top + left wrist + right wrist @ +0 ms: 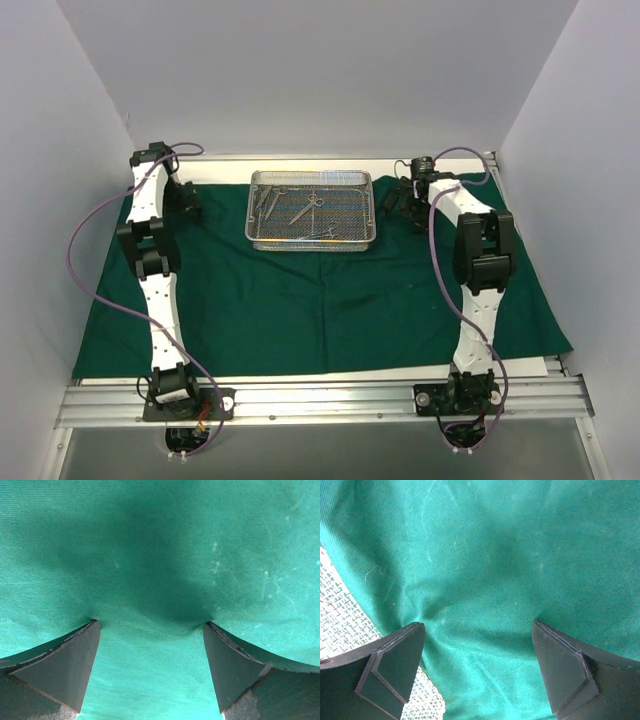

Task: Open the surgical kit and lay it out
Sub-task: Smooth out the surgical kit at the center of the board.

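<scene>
The dark green drape (320,300) lies spread flat over the table. The silver wire-mesh tray (262,235) stands on it at the back middle, holding several thin steel scissors and forceps (308,208). My left gripper (188,204) is at the drape's back left, left of the tray; in its wrist view the fingers (82,655) stand wide apart, tips pressing into the cloth (160,555). My right gripper (405,200) is at the back right, right of the tray; its fingers (560,665) are also wide apart on the cloth (495,555), near the drape's edge.
White walls close in the table at the back and both sides. A metal rail (320,400) runs along the near edge at the arm bases. A white woven surface (345,625) shows beside the drape's edge in the right wrist view.
</scene>
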Controlling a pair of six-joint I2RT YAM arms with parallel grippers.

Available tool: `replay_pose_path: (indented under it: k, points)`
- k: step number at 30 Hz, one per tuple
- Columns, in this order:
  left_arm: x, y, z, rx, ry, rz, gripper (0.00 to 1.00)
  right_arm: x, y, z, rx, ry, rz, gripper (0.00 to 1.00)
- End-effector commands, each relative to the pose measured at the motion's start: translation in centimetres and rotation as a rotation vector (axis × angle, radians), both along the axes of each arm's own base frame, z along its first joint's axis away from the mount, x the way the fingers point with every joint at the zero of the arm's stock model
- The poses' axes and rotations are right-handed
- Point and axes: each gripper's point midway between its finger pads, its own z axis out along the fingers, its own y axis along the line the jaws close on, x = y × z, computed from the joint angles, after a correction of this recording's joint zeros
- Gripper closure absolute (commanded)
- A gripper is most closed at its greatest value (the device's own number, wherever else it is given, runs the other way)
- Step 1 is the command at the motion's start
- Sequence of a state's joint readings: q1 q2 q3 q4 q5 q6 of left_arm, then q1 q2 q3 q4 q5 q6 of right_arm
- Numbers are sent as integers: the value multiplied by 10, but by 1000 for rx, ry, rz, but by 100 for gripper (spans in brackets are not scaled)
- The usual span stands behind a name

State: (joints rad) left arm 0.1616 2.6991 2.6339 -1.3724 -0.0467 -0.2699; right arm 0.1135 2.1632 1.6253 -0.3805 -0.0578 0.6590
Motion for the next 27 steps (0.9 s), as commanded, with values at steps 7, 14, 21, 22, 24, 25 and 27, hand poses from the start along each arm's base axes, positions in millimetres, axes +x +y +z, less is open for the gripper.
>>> replay_pose_path:
  k: [7,14,21,22,24,25,27]
  points:
    - [5,4,-30,25,7,-8,7,-92,-55,-83,-85,420,-61,7]
    - [11,-4,4,72,-52,-13,9,-56,-88,-59,-246,366,-16,7]
    - [20,-5,50,124,-178,86,7,18,-90,25,-290,95,24,6]
    - [23,-5,56,123,-197,97,7,27,-90,34,-288,61,22,6]
    - [24,-5,60,127,-202,100,6,30,-88,33,-277,61,39,5]
    - [21,-4,56,129,-179,101,6,32,-88,33,-277,62,48,5]
    - [24,-5,60,130,-184,93,6,38,-84,33,-278,59,89,5]
